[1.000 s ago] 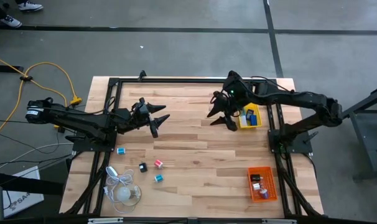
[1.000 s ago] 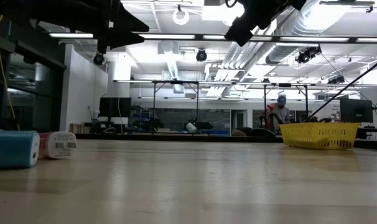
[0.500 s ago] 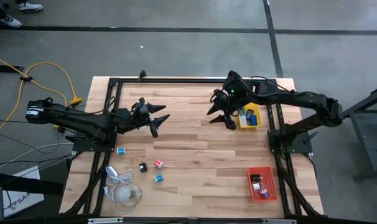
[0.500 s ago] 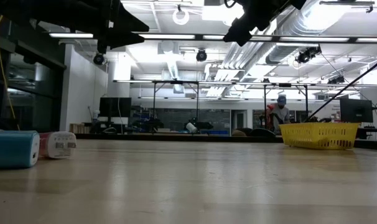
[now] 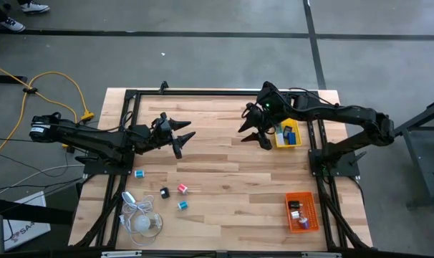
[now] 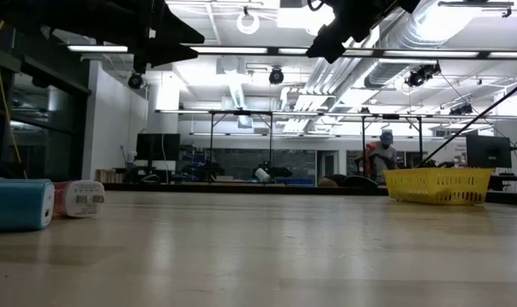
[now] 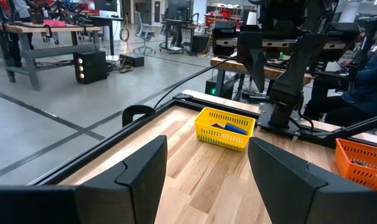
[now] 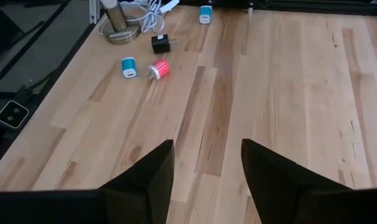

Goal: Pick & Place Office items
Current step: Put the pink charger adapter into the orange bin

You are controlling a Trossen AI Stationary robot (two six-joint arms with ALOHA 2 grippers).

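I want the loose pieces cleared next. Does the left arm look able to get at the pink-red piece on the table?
Probably yes. The left gripper hangs open above bare wood, and the pink-red piece lies uncovered just nearer the table's front, with the small black piece and a teal piece beside it.

- My tabletop (image 5: 224, 172) is pale wood planks.
- On it: blue piece (image 5: 139, 173), black piece (image 5: 164, 192), pink-red piece (image 5: 182, 189), teal piece (image 5: 181, 206).
- White bulb with cord (image 5: 141, 218), yellow tray (image 5: 287, 135), orange tray (image 5: 303, 211).
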